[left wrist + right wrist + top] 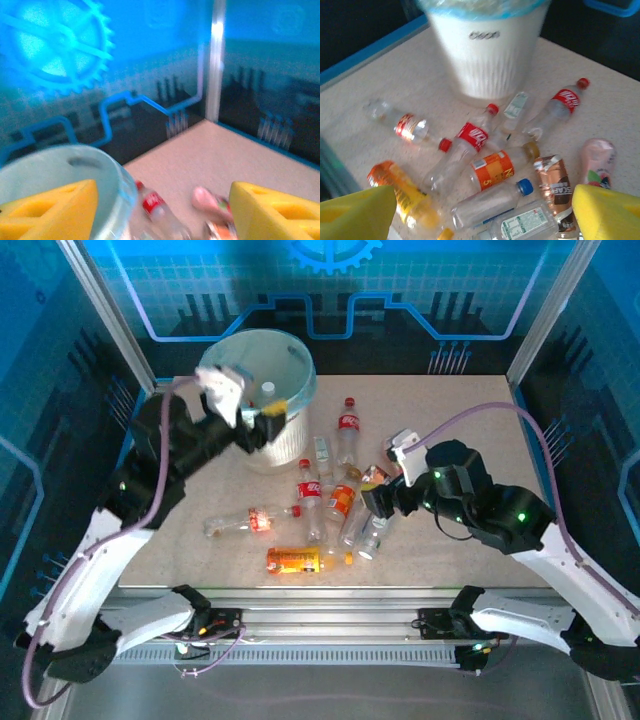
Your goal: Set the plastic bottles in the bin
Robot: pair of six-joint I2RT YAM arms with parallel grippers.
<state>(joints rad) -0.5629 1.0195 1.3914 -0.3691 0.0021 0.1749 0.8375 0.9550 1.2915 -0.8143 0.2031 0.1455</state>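
Observation:
The bin (pixel 300 365) stands at the back of the table, and a white-capped bottle (pixel 268 390) lies inside it. My left gripper (pixel 262 422) hovers at the bin's near rim (pixel 60 170); its yellow fingers (pixel 50 210) stand wide apart, open, with nothing between them. Several plastic bottles lie heaped mid-table: a red-labelled one (pixel 470 142), an orange-labelled one (pixel 492 172), a blue-capped one (pixel 490 202) and a pink one (pixel 597 162). My right gripper (pixel 375 502) hangs open well above the heap's right side, and its fingers (pixel 607 212) straddle the blue-capped bottle from above without touching it.
An orange bottle (pixel 295 560) lies near the front edge and a clear, red-labelled one (pixel 245 522) to the left of the heap. A copper-coloured bottle (pixel 552 182) sits beside the pink one. Blue enclosure walls and metal posts ring the table.

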